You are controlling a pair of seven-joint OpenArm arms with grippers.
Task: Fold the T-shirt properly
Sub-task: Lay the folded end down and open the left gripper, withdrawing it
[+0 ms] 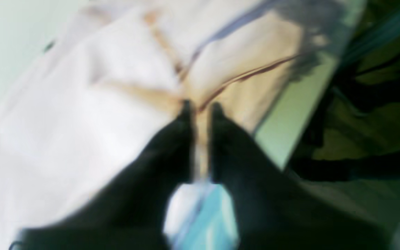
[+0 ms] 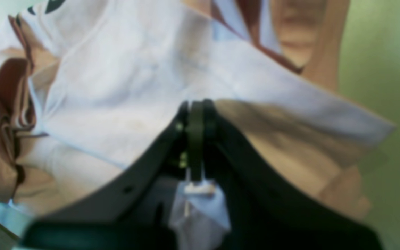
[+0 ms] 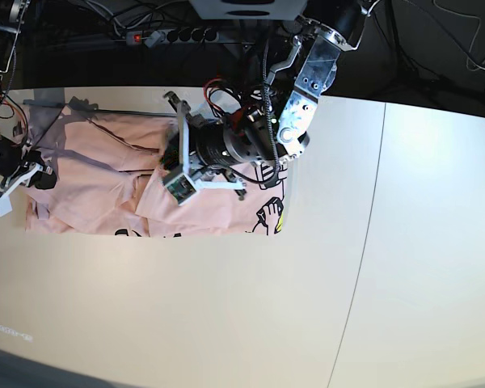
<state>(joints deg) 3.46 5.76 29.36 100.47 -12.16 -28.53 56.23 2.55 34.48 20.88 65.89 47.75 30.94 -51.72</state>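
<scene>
The T-shirt point(image 3: 105, 182) is lying rumpled on the table point(image 3: 226, 315), toward its far-left part, w/ black print peeking out at the shirt's near edge. Left gripper point(image 1: 200, 107) is above the shirt near its middle, jaws nearly together w/ nothing between. Right gripper point(image 2: 195, 106) is above the shirt's left edge, jaws shut and empty. Both wrist views are blurry.

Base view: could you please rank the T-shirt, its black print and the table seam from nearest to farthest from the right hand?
From the right hand, at the view's left:
1. T-shirt, its left edge below the hand.
2. Black print, at the shirt's right end.
3. Table seam, far right.
</scene>
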